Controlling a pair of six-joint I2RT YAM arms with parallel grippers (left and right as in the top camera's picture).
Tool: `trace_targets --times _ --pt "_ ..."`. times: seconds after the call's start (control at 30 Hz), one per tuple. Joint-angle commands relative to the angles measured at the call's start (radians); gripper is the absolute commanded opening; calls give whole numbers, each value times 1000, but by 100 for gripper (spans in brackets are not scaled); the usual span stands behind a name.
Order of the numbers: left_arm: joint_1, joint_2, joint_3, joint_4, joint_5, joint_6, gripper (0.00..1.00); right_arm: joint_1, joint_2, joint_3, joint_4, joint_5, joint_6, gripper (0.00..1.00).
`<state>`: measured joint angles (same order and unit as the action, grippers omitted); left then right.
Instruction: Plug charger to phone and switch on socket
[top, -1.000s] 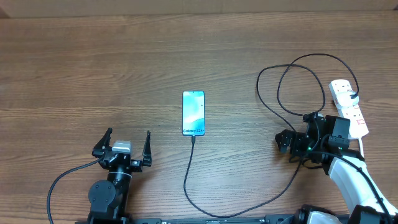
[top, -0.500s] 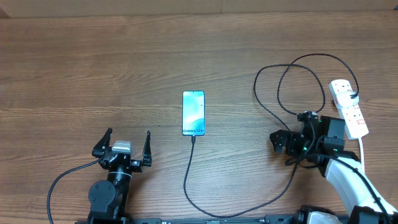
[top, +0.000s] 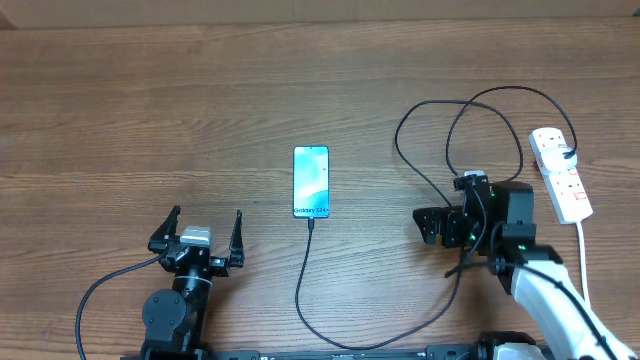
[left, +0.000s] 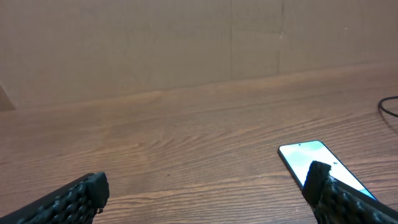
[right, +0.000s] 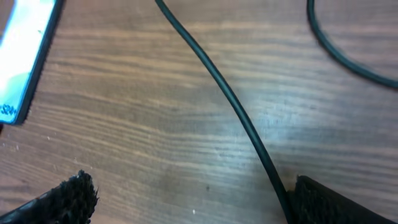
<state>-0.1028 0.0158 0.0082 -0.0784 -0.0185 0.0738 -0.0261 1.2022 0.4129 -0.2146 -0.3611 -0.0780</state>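
Since a second ago the right gripper (top: 428, 226) has slid left toward the phone (top: 311, 182), and the near loop of the charger (top: 400, 150) has bulged left with it; left arm, phone and socket (top: 560, 172) haven't shifted. Overhead: phone lies flat mid-table (top: 150, 100), screen up, and the charger tip meets its near short edge; can't tell if it's seated. From there the cable runs toward the front edge, sweeps right under the right arm and loops up to a black plug (top: 568, 153) in the socket. The socket sits at the far right, well clear of both grippers, with its white cord (top: 582, 260) trailing toward the front; switch positions are too small to read. Left gripper (top: 205, 222) is parked near the front edge left of the phone, jaws spread wide, nothing between them. Right gripper's jaws are spread too, with loop strands passing around it. Left wrist: both fingers (left: 68, 199) sit at the bottom corners, far apart, over bare wood; the phone (left: 317, 162) lies just ahead of the right-hand finger and a bit of charger (left: 388, 106) shows at the right edge. Right wrist: jaws wide, gripper (right: 193, 199) empty; one charger strand (right: 217, 87) runs diagonally across the gap right up against the right-hand finger (right: 336, 199), contact unclear; phone corner (right: 25, 62) shows at top left.
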Motion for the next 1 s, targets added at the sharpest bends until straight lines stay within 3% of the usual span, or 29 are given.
trace_targets --times 0.0,0.23,0.97 --pt "6 -11 -3 1 11 -3 100 3 -61 -101 90 -11 2 100" --pt "6 -11 -3 1 11 -2 100 3 -145 -282 288 -11 19 100" --pt "6 -11 -3 1 11 -3 100 3 -294 -383 360 -3 25 100"
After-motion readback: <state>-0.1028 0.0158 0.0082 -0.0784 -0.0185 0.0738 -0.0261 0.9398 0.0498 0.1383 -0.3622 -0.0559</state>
